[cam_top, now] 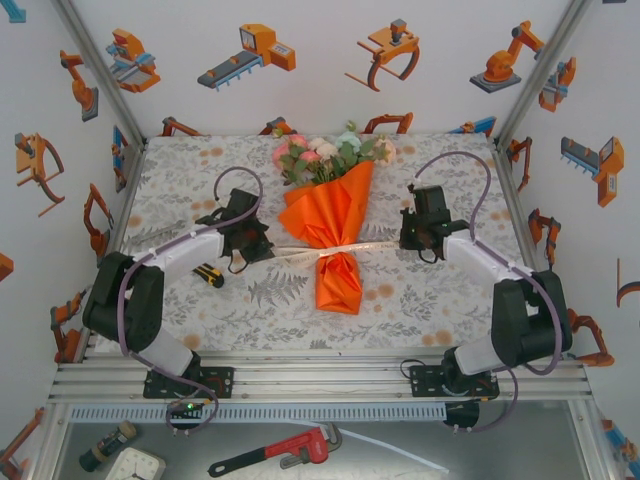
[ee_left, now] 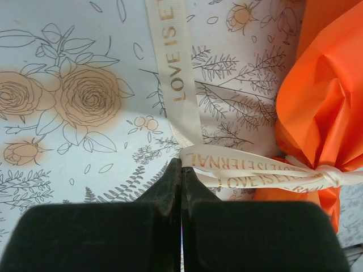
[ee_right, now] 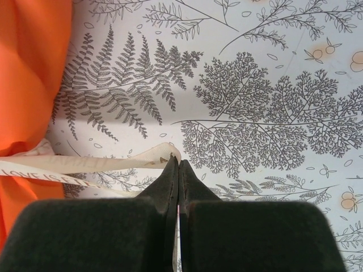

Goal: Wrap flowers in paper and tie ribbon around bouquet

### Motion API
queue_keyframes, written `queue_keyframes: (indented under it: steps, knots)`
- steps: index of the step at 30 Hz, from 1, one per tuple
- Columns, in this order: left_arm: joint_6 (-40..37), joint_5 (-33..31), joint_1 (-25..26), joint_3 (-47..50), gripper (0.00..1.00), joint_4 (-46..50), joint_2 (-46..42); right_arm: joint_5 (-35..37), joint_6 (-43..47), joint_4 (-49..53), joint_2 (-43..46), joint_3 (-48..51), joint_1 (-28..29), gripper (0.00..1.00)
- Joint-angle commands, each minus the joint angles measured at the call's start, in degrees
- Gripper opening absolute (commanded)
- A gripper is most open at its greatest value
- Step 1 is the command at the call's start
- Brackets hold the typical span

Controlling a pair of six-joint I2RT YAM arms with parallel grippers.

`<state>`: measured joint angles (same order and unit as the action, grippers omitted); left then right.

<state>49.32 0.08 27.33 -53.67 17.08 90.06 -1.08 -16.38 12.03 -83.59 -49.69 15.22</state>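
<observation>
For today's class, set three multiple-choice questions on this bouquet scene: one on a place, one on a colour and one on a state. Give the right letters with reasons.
1. Where does the bouquet lie?
A) on the table, between the left gripper and the right gripper
B) against the left wall
C) under an arm's base

2. What colour is the paper?
A) blue
B) orange
C) white

3. How is the left gripper?
A) wide open
B) shut on the ribbon
C) shut on a stem

Answers:
1 A, it lies mid-table with a gripper on either side.
2 B, the wrap is bright orange.
3 B, the jaws meet on the cream strip in the left wrist view.
</observation>
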Motion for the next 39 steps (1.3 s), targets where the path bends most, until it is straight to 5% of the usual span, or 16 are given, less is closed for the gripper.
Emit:
queue_keyframes:
  steps: [1, 24, 30, 32, 35, 39]
  knots:
    - [-0.06, -0.74, -2.59, 2.07, 0.0, 0.3, -2.0, 3.38, 3.24, 1.48, -1.26, -1.55, -1.9, 0.0]
    - [-1.44, 0.89, -12.28, 10.6, 0.0, -3.6, -2.51, 8.05, -2.51, 1.54, -1.51, 0.82, -11.88, 0.0]
    - [-2.69, 4.55, -10.76, 10.23, 0.01, -7.64, -3.96, -3.83, -2.93, -2.85, 0.81, 2.7, -11.42, 0.0]
    - [-4.81, 3.74, -9.38, 9.12, 0.16, -7.61, -6.52, -8.09, -4.04, -3.47, 2.94, 3.03, -10.55, 0.03]
    - [-9.35, 0.21, -6.7, 7.52, 0.4, -6.76, -12.63, -11.4, -5.87, -2.58, 8.79, 3.09, -9.91, 0.26]
    - [-16.15, -6.81, -3.34, 8.49, 0.59, -8.17, -23.01, -6.7, -5.58, -2.32, 19.07, 4.29, -10.05, 0.46]
